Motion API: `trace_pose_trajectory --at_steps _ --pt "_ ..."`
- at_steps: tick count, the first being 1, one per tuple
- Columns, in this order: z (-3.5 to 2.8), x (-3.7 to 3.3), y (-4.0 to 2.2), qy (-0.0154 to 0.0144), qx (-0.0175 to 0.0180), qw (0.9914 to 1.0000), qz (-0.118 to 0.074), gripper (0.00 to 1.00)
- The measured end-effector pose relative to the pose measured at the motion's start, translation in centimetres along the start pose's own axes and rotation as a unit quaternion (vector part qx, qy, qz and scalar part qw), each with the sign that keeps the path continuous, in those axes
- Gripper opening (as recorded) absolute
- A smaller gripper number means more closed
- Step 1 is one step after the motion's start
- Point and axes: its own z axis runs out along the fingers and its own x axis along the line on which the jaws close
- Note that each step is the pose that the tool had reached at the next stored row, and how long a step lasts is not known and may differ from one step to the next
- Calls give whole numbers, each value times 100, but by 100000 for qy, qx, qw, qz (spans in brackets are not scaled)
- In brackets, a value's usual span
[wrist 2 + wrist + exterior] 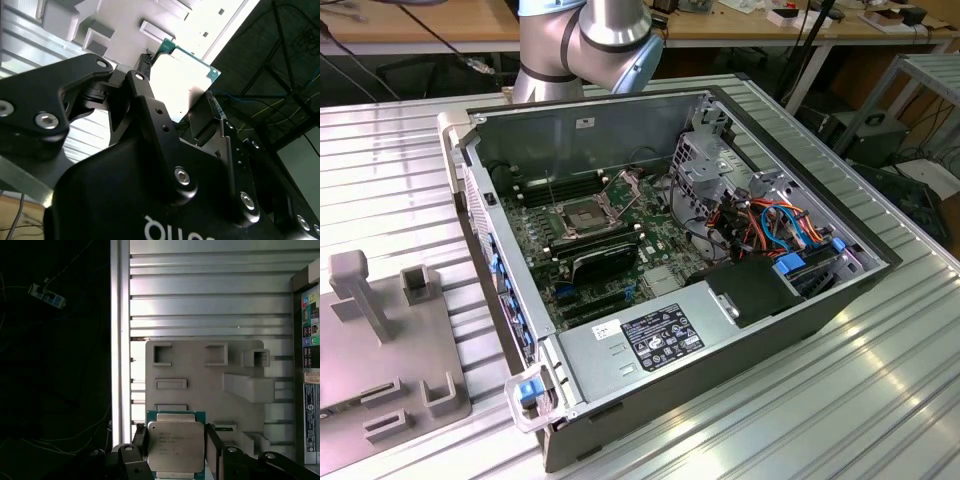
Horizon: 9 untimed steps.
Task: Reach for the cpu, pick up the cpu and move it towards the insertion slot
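The cpu (176, 452), a square chip with a silvery lid and green rim, sits between my gripper's (175, 437) dark fingers (214, 447), which are shut on its two sides. In the second wrist view the cpu (187, 75) is clamped the same way in the gripper (177, 90). It hangs well above the grey fixture plate (200, 375). The insertion slot (582, 215), a square socket with a silvery frame and dark centre, lies on the motherboard inside the open computer case (800, 330). My arm's elbow (590, 35) rises behind the case.
The grey fixture plate (380, 340) with raised holders lies on the ribbed metal table at the exterior view's left. Inside the case are a black expansion card (605, 262), a drive cage (705, 165), coloured cables (770, 225) and the power supply (650, 340). The case's edge (310, 365) is a little way from the plate.
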Motion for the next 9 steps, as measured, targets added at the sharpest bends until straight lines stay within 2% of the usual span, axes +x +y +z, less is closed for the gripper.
trace_pose_trajectory --at_steps 2,9 --pt "-83 2 2 -2 -1 100000 -2 55" --pt "-223 6 6 -5 0 100000 -2 55"
